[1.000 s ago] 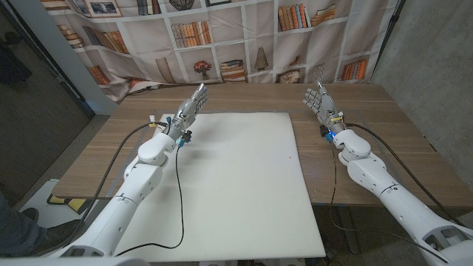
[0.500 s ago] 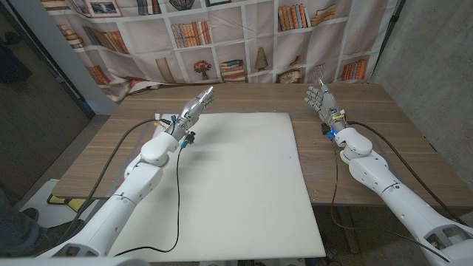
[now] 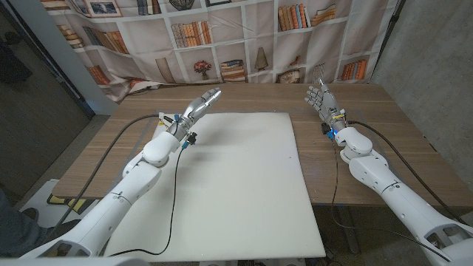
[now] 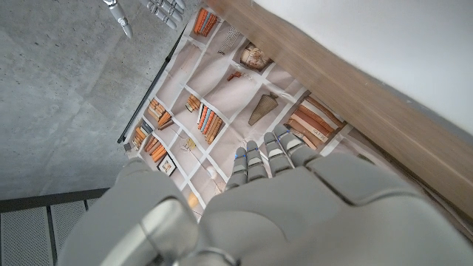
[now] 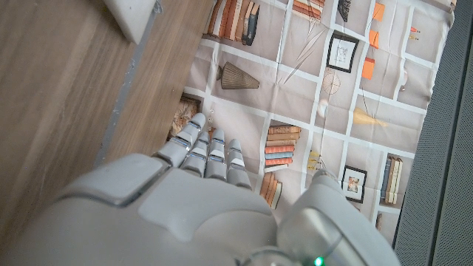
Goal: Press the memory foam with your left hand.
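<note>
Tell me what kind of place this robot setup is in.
Probably a lab or test room: a printed bookshelf backdrop hangs behind the wooden table, beside a bare concrete wall.

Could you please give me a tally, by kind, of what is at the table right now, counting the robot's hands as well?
Memory foam slab, white: 1
Wooden table: 1
Robot hands: 2, the left hand over the foam's far left corner and the right hand over bare wood, both with fingers extended and holding nothing
Total: 4
</note>
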Robot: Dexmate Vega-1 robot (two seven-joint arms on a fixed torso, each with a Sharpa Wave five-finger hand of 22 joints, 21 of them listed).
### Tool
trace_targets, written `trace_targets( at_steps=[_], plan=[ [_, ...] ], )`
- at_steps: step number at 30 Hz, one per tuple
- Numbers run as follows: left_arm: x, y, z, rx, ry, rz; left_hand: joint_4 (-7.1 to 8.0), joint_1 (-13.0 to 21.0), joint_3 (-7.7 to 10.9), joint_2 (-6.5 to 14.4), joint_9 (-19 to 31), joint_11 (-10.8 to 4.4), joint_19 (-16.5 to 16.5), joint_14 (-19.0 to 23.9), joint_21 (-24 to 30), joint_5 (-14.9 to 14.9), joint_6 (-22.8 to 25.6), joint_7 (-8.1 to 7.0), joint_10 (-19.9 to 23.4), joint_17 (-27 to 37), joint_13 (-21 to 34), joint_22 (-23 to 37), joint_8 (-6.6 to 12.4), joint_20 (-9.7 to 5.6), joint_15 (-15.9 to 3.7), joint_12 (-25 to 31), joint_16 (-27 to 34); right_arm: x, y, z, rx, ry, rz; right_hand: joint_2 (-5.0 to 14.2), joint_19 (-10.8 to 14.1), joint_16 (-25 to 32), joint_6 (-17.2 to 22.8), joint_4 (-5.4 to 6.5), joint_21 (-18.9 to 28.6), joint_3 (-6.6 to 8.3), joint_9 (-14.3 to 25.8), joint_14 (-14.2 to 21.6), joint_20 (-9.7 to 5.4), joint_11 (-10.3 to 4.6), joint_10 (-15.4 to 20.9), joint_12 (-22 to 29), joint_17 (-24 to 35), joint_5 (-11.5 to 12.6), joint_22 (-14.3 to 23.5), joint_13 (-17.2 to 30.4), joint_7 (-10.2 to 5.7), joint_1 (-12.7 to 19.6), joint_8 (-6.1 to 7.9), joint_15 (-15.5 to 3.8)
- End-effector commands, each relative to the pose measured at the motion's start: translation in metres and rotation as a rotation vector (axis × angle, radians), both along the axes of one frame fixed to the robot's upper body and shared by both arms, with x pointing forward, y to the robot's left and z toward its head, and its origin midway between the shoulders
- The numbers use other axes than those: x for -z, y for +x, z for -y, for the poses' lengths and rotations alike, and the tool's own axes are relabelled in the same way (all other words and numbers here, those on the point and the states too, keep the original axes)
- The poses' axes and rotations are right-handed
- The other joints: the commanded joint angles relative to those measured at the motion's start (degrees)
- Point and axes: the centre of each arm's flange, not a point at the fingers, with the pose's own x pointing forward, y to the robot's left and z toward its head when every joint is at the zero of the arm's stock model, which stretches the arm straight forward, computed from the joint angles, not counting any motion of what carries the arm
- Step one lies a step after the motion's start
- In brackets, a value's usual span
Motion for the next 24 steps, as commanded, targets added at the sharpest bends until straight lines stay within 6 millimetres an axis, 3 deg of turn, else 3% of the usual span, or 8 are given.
trace_targets(
  at_steps=[1, 19, 24],
  plan=[
    [-0.003, -0.008, 0.011, -0.095, 0.118, 0.094, -0.43, 0.7, 0.2, 0.3, 0.2, 0.01, 1.0, 1.1, 0.3, -0.3, 1.1, 0.04, 1.3, 0.2, 0.3, 0.2, 0.52, -0.11, -0.14, 0.3, 0.2, -0.004, 0.0, -0.001, -0.006, -0.009, 0.007, 0.0, 0.3, 0.1, 0.4, -0.14, -0.3, 0.09, 0.3, 0.4, -0.17, -0.09, 0.7, 0.0, 0.1, 0.1, 0.3, 0.3, 0.11, 0.5, 0.1, -0.04],
    [-0.006, -0.012, 0.031, -0.171, 0.255, 0.148, -1.1, 2.2, 0.41, 0.6, 0.2, 0.13, 2.8, 3.0, 0.4, -0.5, 3.4, -0.16, 3.5, 0.2, 0.3, 0.2, 0.81, -0.2, -0.6, 0.4, 0.3, -0.003, -0.001, -0.001, -0.011, -0.01, 0.006, 0.01, 0.5, 0.1, 0.5, -0.24, -0.4, 0.08, 0.3, 0.6, -0.2, -0.08, 0.9, 0.0, 0.1, 0.1, 0.3, 0.3, 0.13, 0.5, 0.12, -0.03],
    [-0.007, -0.013, 0.036, -0.208, 0.281, 0.177, -1.38, 2.9, 0.53, 1.0, 0.2, -1.09, 3.3, 4.1, 0.3, -0.6, 4.8, -0.93, 4.6, 0.2, 0.4, 0.2, 0.96, -0.26, -1.3, 0.4, 0.3, -0.002, -0.001, 0.0, -0.007, -0.008, 0.004, 0.02, 0.6, 0.1, 0.5, -0.27, -0.4, 0.08, 0.3, 0.6, -0.18, -0.08, 0.9, 0.0, 0.1, 0.1, 0.3, 0.3, 0.13, 0.5, 0.13, -0.05]
  ],
)
